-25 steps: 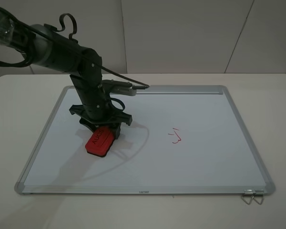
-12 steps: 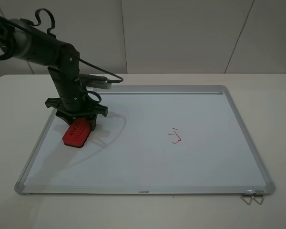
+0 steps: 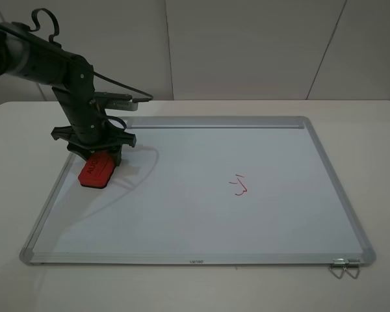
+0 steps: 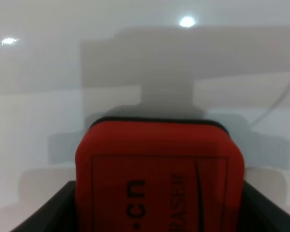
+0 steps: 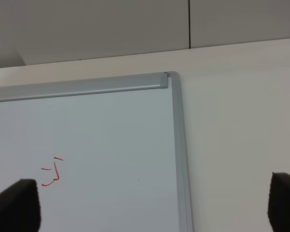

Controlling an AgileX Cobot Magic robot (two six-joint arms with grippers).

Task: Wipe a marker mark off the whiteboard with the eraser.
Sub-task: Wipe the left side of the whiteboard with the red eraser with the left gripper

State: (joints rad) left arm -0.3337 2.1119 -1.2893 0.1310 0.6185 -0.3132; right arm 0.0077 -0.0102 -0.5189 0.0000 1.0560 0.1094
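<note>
The whiteboard lies flat on the table, and the right wrist view shows its far right corner. My left gripper is shut on the red eraser just inside the board's left frame. The left wrist view shows the eraser between the dark fingers, over plain white board. I cannot tell whether its base touches the surface. The marker mark is in view, right of the board's middle. My right gripper shows only in its wrist view, open, off the board's right side.
A red hook-shaped squiggle sits right of the board's middle and also shows in the right wrist view. A silver tray strip runs along the far edge. Metal clips hang at the near right corner. White table surrounds the board.
My left arm has carried the eraser leftward and slightly back, from left of the board's middle to beside the left frame. The squiggle is unchanged.
</note>
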